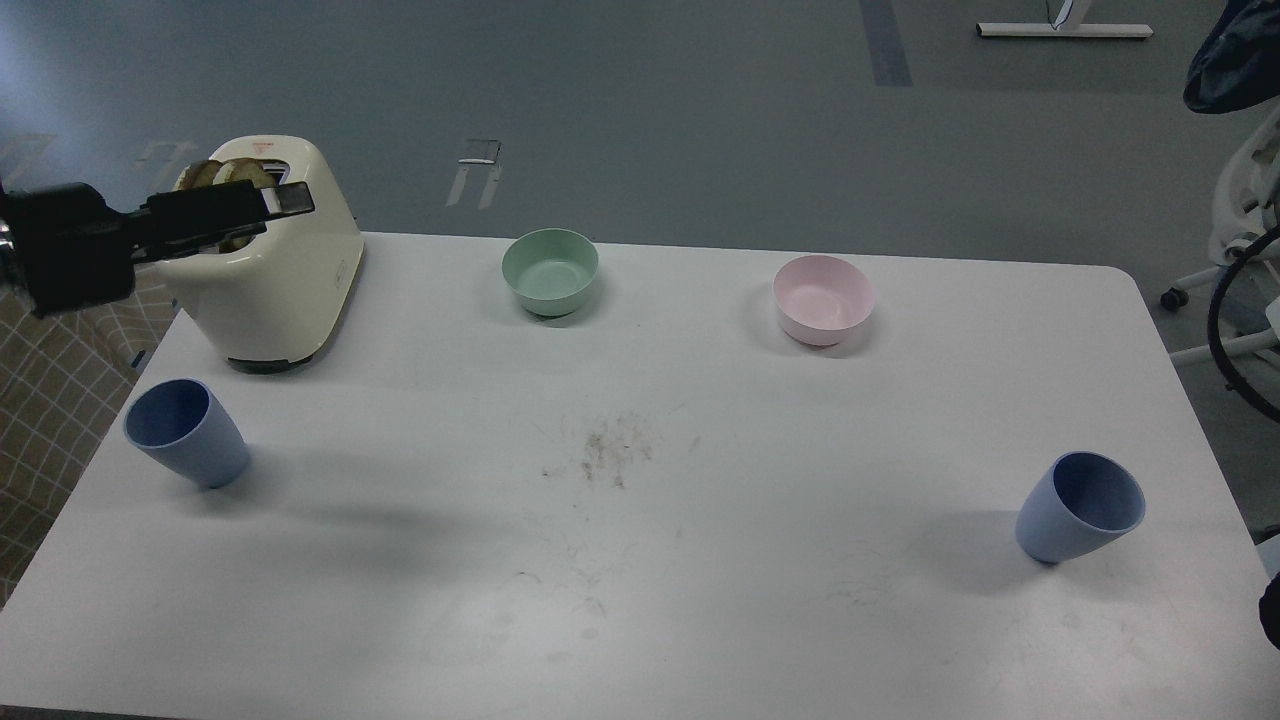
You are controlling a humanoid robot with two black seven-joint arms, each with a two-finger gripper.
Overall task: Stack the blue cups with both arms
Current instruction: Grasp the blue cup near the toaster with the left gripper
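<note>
- The white surface (700, 560) carries two blue cups, two bowls and a toaster; a patch of dark scuffs and crumbs (605, 450) marks its middle.
- The left blue cup (187, 432) stands upright near the left edge of the surface, just in front of the toaster and apart from it, its mouth open upward.
- The right blue cup (1080, 506) stands upright near the right edge, well apart from the other cup, with the whole width of the surface between them.
- The left gripper (275, 203) comes in from the left edge and hangs in front of the top of the cream toaster (285, 285); its fingers look flat and close together, but whether they are together or apart cannot be told from this angle.
- Toast slices (225, 175) stick up from the toaster's slots behind the fingers.
- A small reddish mark sits on the toaster's top and a faint logo on its side; both are too small to read.
- The mint-green bowl (550, 270) and the pale pink bowl (823, 298) sit along the far side, well apart from each other and from both cups.
- No right gripper shows.
</note>
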